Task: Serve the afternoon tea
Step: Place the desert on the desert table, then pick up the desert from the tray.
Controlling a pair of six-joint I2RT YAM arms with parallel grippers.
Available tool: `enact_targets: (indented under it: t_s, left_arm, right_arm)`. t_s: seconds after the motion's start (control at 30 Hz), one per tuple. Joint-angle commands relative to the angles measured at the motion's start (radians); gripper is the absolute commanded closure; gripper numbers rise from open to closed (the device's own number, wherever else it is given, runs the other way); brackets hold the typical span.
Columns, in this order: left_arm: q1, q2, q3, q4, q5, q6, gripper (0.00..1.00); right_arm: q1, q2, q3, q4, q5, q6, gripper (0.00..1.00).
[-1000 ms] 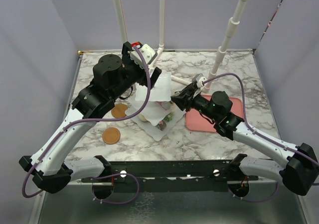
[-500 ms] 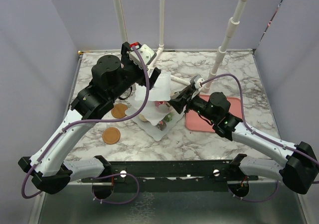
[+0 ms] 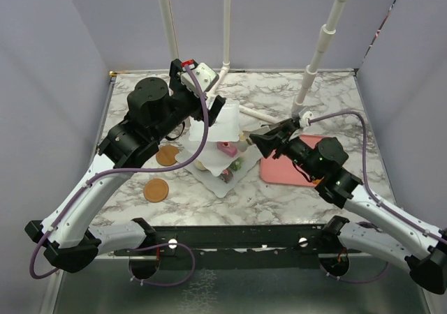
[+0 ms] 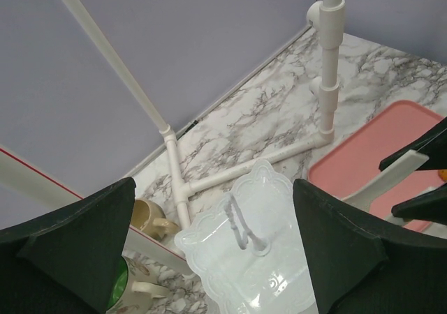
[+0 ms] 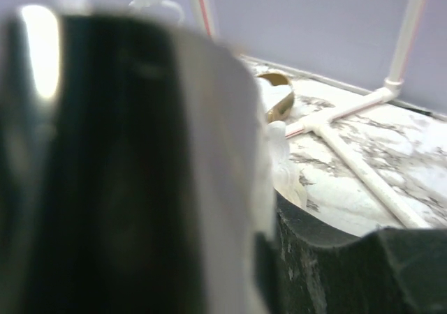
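Near edge: both arm bases are set apart, at either end of the black rail.
Near left: near coaster (image 3: 156, 189) lies flat on the marble. The far coaster (image 3: 167, 155) sits just beyond it and is partly under the left arm.
Centre: the tiered stand (image 3: 223, 181) is upright. A pink pastry (image 3: 225, 147) sits on its middle plate, and other small pastries (image 3: 237, 165) sit on the lowest plate.
Left gripper (image 4: 213, 188) hovers over the top plate (image 4: 272, 202). Its jaws are spread wide, one finger on each side of the plate, and nothing is held.
Right gripper (image 3: 253, 139) points at the stand from the right, just beside the middle tier. The left wrist view shows its two fingertips parted. The right wrist view is blurred and mostly blocked, but the jaws are part open and hold a pale serving utensil.
Right of the stand: the pink tray (image 3: 290, 169) lies flat under the right arm.
Farther back, in the left wrist view: the beige mug (image 4: 143, 216) and green-lined mug (image 4: 120, 287) stand close together beside the white pipe frame (image 4: 183, 199).
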Motion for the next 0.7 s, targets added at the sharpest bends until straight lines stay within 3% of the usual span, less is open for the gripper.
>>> enact_targets:
  t_s: [0.0, 0.13, 0.33, 0.67]
  left_arm:
    - [0.005, -0.021, 0.000, 0.021, 0.009, 0.004, 0.05]
    - [0.005, -0.021, -0.004, 0.021, 0.011, 0.006, 0.05]
    - [0.005, -0.015, -0.001, 0.021, 0.022, 0.006, 0.05]
    - [0.005, -0.024, -0.017, 0.019, 0.034, 0.001, 0.05]
  right_arm:
    - [0.008, -0.101, -0.061, -0.107, 0.248, 0.057, 0.50]
    - [0.008, -0.155, -0.098, -0.166, 0.460, 0.090, 0.50]
    - [-0.031, -0.092, -0.096, -0.354, 0.822, 0.230, 0.52]
    - [-0.306, -0.023, -0.160, -0.417, 0.826, 0.436, 0.52]
